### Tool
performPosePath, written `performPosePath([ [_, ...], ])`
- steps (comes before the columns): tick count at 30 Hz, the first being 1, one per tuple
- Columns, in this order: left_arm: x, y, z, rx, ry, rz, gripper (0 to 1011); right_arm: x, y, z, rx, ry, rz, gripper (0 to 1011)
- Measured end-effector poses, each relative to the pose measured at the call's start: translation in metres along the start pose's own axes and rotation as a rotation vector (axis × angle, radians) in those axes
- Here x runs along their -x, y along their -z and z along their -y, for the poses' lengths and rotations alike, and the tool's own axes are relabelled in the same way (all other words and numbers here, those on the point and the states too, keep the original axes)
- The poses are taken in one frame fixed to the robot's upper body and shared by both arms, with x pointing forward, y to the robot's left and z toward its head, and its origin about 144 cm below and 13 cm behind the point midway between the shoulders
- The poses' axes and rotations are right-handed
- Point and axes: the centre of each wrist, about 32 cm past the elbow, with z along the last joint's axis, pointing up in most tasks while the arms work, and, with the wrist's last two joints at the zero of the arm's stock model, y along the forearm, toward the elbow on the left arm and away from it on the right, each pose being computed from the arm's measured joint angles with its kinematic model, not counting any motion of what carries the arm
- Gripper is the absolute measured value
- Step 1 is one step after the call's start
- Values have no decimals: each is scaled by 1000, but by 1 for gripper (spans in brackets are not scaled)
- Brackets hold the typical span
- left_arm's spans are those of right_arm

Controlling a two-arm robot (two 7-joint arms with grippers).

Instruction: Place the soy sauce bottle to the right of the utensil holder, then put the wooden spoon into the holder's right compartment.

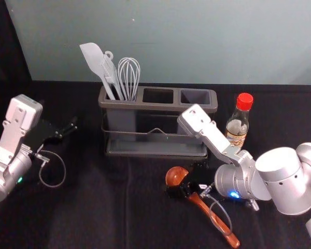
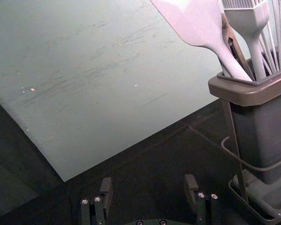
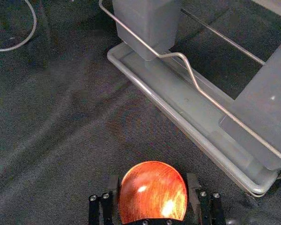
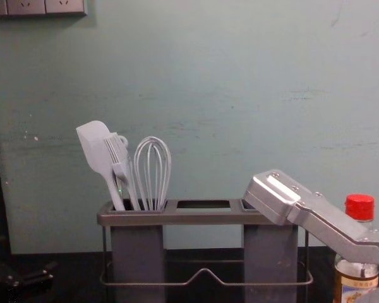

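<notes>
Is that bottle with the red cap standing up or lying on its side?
Upright: the soy sauce bottle stands with its red cap on top, to the right of the utensil holder.

Head view: left arm cut off by left edge; left end effector dark against dark cloth, outline poorly resolved. Right end effector covers neck of wooden spoon; contact undetermined. Right arm obscures lower end of soy sauce bottle; label print too small to read.

Chest view: right arm masks part of right compartment opening and crosses bottle. Bottle base and foot of utensil holder cut off by lower edge. Wall socket cropped.

Left wrist view: spatula, whisk and holder truncated.

Right wrist view: spoon bowl partly occluded; holder's upper part out of frame.
</notes>
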Motion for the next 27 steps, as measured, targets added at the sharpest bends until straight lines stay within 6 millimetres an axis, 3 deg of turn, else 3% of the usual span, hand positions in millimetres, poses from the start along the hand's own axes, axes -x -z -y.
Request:
performPosePath([
  [4, 0, 0, 0, 0, 0, 0, 1005, 0, 0, 0, 0, 0, -1, 838],
  [15, 0, 0, 0, 0, 0, 0, 1005, 1, 1, 4, -24, -4, 4, 838],
  [27, 0, 0, 0, 0, 0, 0, 1005, 6, 3, 58, -315, 0, 84, 837],
])
